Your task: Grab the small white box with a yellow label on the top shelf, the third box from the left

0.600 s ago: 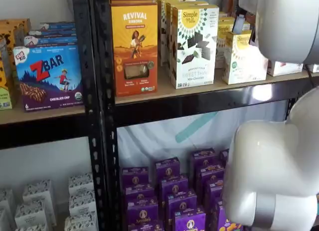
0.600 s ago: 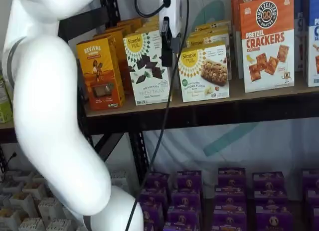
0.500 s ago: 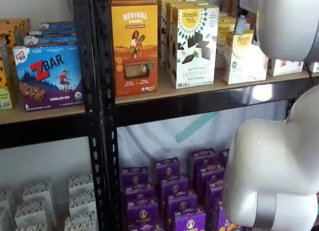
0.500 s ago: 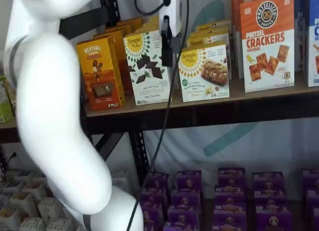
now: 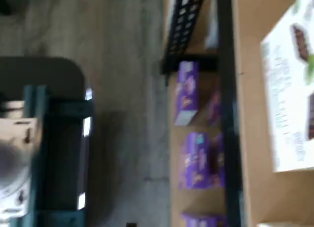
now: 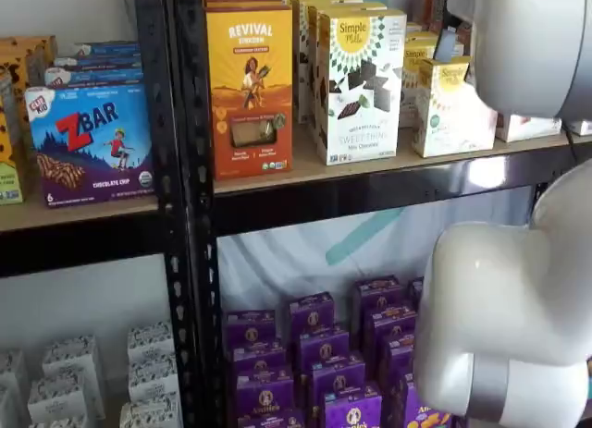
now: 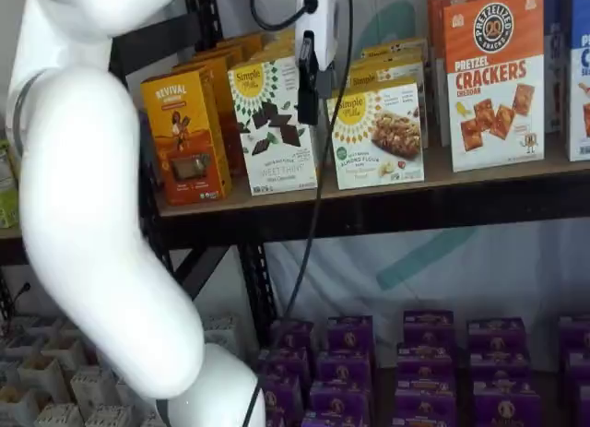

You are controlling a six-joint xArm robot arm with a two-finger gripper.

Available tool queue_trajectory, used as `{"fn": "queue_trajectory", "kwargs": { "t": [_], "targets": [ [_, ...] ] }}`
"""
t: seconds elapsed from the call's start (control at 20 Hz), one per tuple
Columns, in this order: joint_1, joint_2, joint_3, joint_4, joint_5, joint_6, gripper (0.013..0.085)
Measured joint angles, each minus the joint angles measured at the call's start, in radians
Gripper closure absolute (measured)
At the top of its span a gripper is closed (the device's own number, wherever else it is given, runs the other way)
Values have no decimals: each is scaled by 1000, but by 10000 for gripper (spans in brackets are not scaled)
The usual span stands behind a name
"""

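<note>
The small white box [image 7: 378,134] with its yellow sunburst label stands on the top shelf [image 7: 387,207], to the right of a taller white box with dark chocolate squares [image 7: 274,123]. It also shows in a shelf view [image 6: 450,109]. My gripper [image 7: 308,77] hangs in front of the gap between these two boxes, just left of the small box. Its white body is above and its black fingers show side-on with no gap to be seen. In a shelf view only a small grey part of the gripper [image 6: 444,43] shows above the small box, beside the arm.
An orange box [image 7: 184,136] stands left of the taller white box, an orange-and-white cracker box [image 7: 493,77] to the right. Purple boxes [image 7: 424,353] fill the lower shelf. The white arm [image 7: 92,215] covers the left side. The blurred wrist view shows the chocolate-square box [image 5: 289,89].
The arm and gripper have shifted only slightly in front of the top shelf. The boxes have not moved.
</note>
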Motion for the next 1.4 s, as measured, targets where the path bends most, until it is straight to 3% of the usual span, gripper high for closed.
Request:
{"fn": "queue_trajectory", "kwargs": {
  "t": [0.2,0.4,0.75,0.95,1.4],
  "targets": [
    [-49,-59,82,105,-144,-27,130],
    [-62,-82,136,137,-278,-59,130],
    [-42,-34,145,74,-404,-96,130],
    [-27,15,127,37,-428,-100,130],
    [5,114,25,-48,-332,-66,130]
  ]
}}
